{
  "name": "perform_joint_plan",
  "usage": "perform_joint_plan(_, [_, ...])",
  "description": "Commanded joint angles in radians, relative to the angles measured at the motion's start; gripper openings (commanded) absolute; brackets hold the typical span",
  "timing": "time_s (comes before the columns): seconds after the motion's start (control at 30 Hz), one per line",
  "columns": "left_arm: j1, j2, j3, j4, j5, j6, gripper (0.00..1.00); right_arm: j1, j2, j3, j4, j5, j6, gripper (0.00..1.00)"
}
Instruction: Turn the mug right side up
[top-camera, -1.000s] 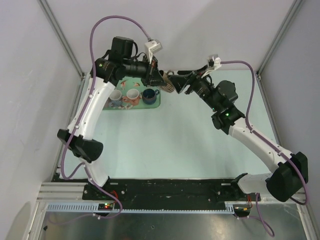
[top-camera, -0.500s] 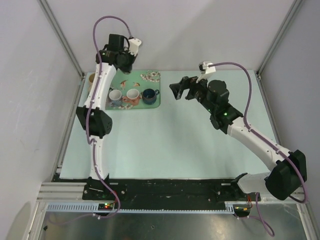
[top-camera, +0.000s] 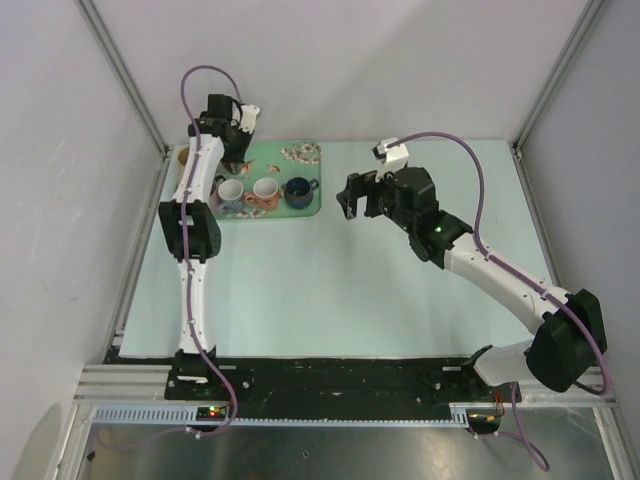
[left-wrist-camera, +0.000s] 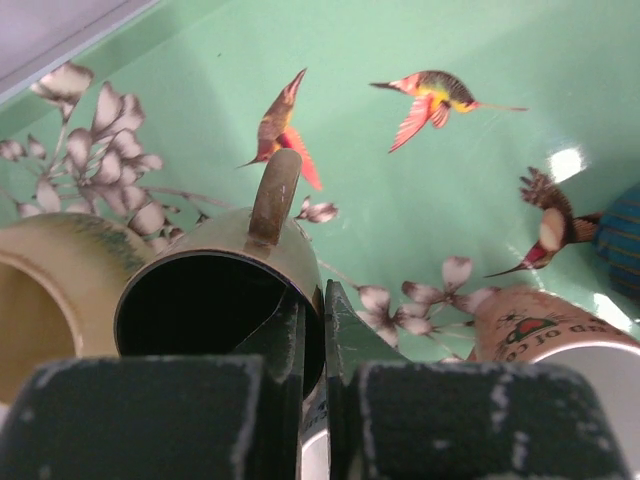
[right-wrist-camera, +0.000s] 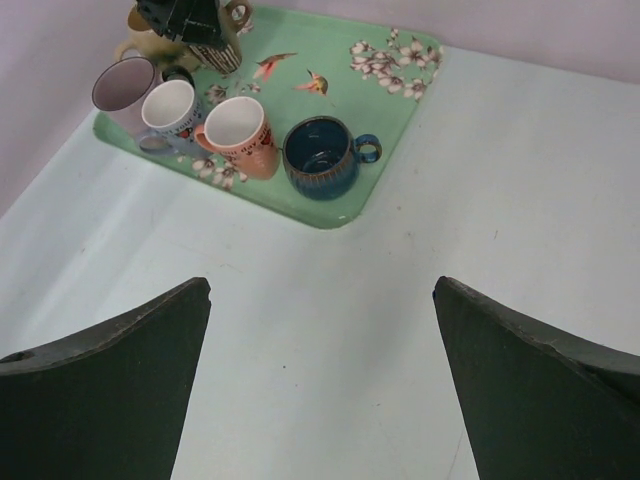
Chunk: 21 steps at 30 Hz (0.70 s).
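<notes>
My left gripper (left-wrist-camera: 322, 330) is shut on the rim of an olive-brown mug (left-wrist-camera: 236, 236), one finger inside and one outside. The mug's dark mouth faces the wrist camera and its handle (left-wrist-camera: 274, 196) points away. It hangs over the back left of the green tray (left-wrist-camera: 420, 200). In the top view the left gripper (top-camera: 234, 152) is over the tray's (top-camera: 283, 166) back left corner. The right wrist view shows the left gripper (right-wrist-camera: 188, 22) with the mug (right-wrist-camera: 218, 48) under it. My right gripper (right-wrist-camera: 322, 290) is open and empty over the table, right of the tray (right-wrist-camera: 385, 95), and shows in the top view (top-camera: 350, 198).
On the tray stand a lilac mug (right-wrist-camera: 120, 88), a white mug (right-wrist-camera: 168, 106), a peach mug (right-wrist-camera: 238, 126) and a blue mug (right-wrist-camera: 320, 156), all mouth up. A cream mug (left-wrist-camera: 40, 300) sits just left of the held mug. Walls close in the back and sides.
The left arm has swung left from the table's back middle to the tray's back left corner with the mug. The right gripper has parted from it and moved down.
</notes>
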Motion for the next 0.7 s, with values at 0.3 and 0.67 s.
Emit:
perform_joint_plan(0.3, [-0.022,0.059,-0.028,0.098,0.064,-0.077,0.00,0.021,0.026,0.009,-0.043,0.064,-0.068,0.99])
perform_joint_plan(0.67, [-0.018,0.022,-0.021,0.099,0.065,-0.086,0.63,0.018,0.030,0.009,-0.016,0.046,-0.076,0.99])
